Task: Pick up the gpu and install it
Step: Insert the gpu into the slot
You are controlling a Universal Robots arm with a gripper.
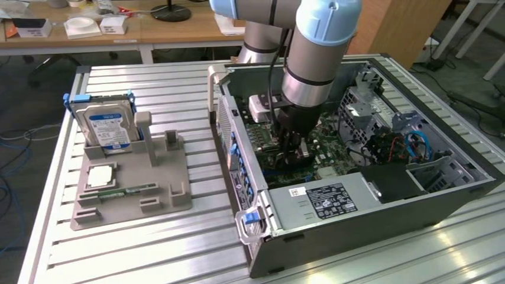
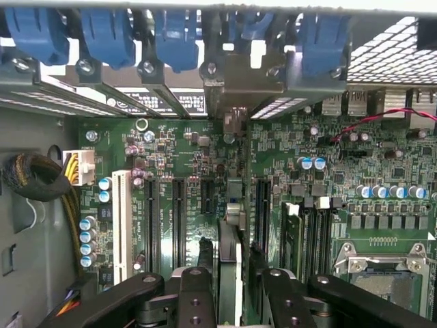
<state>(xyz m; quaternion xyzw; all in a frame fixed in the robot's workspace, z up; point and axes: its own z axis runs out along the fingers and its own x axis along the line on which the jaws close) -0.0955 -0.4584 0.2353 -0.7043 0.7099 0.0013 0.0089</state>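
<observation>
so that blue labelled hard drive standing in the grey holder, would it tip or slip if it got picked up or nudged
The hard drive stands upright on edge in the grey holder, so a sideways nudge would probably rock it, though the slot likely stops a fall. It looks like a rigid metal block, probably heavy for its size. Its smooth faces may be a little slippery to pinch.

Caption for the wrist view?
Pincer straddling the upright gpu over a motherboard slot.

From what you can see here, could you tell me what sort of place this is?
Most likely a robotics lab set up for computer assembly. An open PC case lies on a slatted aluminium table, a grey fixture holds a hard drive, and a wooden desk stands behind.
</observation>
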